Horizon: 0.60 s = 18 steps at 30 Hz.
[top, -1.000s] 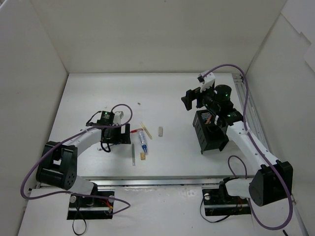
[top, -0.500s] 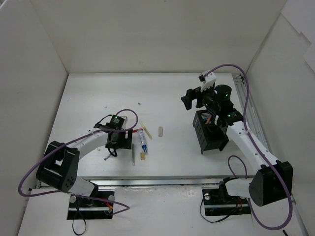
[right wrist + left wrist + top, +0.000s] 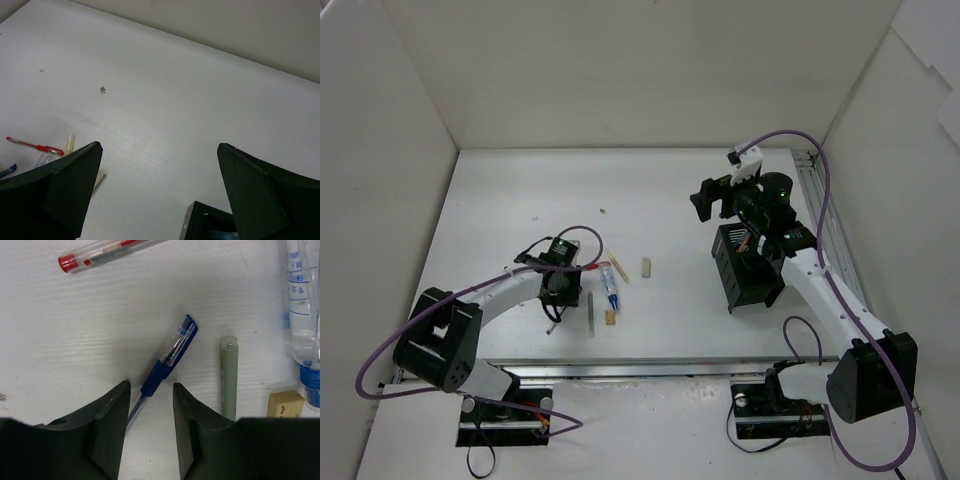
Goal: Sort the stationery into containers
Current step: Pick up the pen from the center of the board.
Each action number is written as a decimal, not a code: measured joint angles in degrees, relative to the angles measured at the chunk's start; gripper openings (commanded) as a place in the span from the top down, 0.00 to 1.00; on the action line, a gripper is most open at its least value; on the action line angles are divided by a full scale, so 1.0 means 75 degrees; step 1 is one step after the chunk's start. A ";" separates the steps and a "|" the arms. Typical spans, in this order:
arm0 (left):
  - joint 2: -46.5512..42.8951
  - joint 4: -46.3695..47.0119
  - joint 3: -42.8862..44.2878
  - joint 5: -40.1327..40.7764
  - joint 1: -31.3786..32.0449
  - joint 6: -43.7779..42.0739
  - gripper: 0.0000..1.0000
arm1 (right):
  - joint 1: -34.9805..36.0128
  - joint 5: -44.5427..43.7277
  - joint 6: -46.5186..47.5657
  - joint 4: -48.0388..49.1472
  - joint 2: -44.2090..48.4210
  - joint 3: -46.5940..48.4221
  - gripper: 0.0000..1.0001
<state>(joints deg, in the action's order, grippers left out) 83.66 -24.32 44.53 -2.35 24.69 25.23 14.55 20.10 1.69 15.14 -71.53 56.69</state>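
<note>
In the left wrist view a blue pen lies slanted on the table, its middle between the jaws of my left gripper. The jaws stand narrowed, with a gap still showing on both sides of the pen. From above, the left gripper is low over the table, left of the other stationery: a red pen, a grey pen, a white blue-capped tube and a beige eraser. My right gripper hangs wide open and holds nothing, just behind the black mesh organiser.
A thin yellow pencil and a small beige block lie right of the red pen. White walls close in the table on three sides. The organiser's corner shows at the bottom of the right wrist view.
My left gripper has moved nearer over the blue pen, and its jaws have narrowed from wide open. The right arm has hardly moved.
</note>
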 measured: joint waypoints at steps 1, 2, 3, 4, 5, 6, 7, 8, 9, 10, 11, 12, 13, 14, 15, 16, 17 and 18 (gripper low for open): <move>0.0006 -0.0023 0.0000 0.0038 0.0073 0.0000 0.71 | 0.0003 -0.0032 0.0000 -0.0003 0.0009 0.0000 0.02; 0.0026 -0.0055 0.0009 0.0099 0.0146 0.0020 0.75 | 0.0000 -0.0055 0.0000 -0.0003 0.0015 0.0000 0.02; 0.0061 -0.0108 0.0035 0.0195 0.0216 0.0029 0.80 | 0.0000 -0.0087 0.0000 -0.0009 0.0023 0.0000 0.02; 0.0131 -0.0169 0.0096 0.0321 0.0286 0.0050 0.89 | -0.0009 -0.0108 0.0000 -0.0009 0.0032 0.0000 0.02; 0.0216 -0.0236 0.0181 0.0443 0.0370 0.0076 0.93 | -0.0026 -0.0128 0.0000 -0.0015 0.0050 0.0000 0.02; 0.0303 -0.0300 0.0280 0.0539 0.0434 0.0105 0.98 | -0.0044 -0.0157 -0.0003 -0.0032 0.0073 0.0000 0.02; 0.0388 -0.0353 0.0370 0.0641 0.0472 0.0119 1.00 | -0.0070 -0.0172 -0.0003 -0.0050 0.0096 0.0000 0.02; 0.0452 -0.0405 0.0440 0.0723 0.0510 0.0125 1.00 | -0.0093 -0.0187 -0.0003 -0.0064 0.0122 0.0000 0.02; 0.0484 -0.0449 0.0481 0.0769 0.0536 0.0125 1.00 | -0.0117 -0.0201 -0.0006 -0.0064 0.0152 0.0000 0.02; 0.0495 -0.0466 0.0493 0.0804 0.0548 0.0128 1.00 | -0.0137 -0.0216 -0.0003 -0.0064 0.0178 0.0000 0.02; 0.0495 -0.0469 0.0493 0.0825 0.0551 0.0131 1.00 | -0.0140 -0.0216 0.0000 -0.0064 0.0204 0.0000 0.02; 0.0495 -0.0469 0.0493 0.0845 0.0551 0.0137 1.00 | -0.0143 -0.0210 0.0006 -0.0073 0.0230 -0.0003 0.02; 0.0495 -0.0472 0.0493 0.0871 0.0551 0.0140 1.00 | -0.0143 -0.0181 0.0017 -0.0085 0.0256 -0.0003 0.02; 0.0498 -0.0472 0.0493 0.0898 0.0551 0.0149 1.00 | -0.0146 -0.0070 0.0073 -0.0093 0.0277 -0.0003 0.02; 0.0501 -0.0475 0.0493 0.0918 0.0551 0.0160 1.00 | -0.0152 0.0070 0.0154 -0.0117 0.0294 -0.0003 0.02; 0.0507 -0.0478 0.0498 0.0933 0.0551 0.0160 1.00 | -0.0149 0.0221 0.0233 -0.0166 0.0306 0.0000 0.02; 0.0519 -0.0490 0.0510 0.0950 0.0551 0.0160 1.00 | -0.0137 0.0373 0.0347 -0.0224 0.0315 0.0000 0.02; 0.0536 -0.0504 0.0530 0.0968 0.0551 0.0157 1.00 | -0.0102 0.0551 0.0495 -0.0321 0.0323 0.0000 0.02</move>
<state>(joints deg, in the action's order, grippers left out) 87.68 -28.10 48.51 4.91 28.82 26.41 13.78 24.23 5.41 12.73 -69.10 56.69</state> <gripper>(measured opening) 0.055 0.978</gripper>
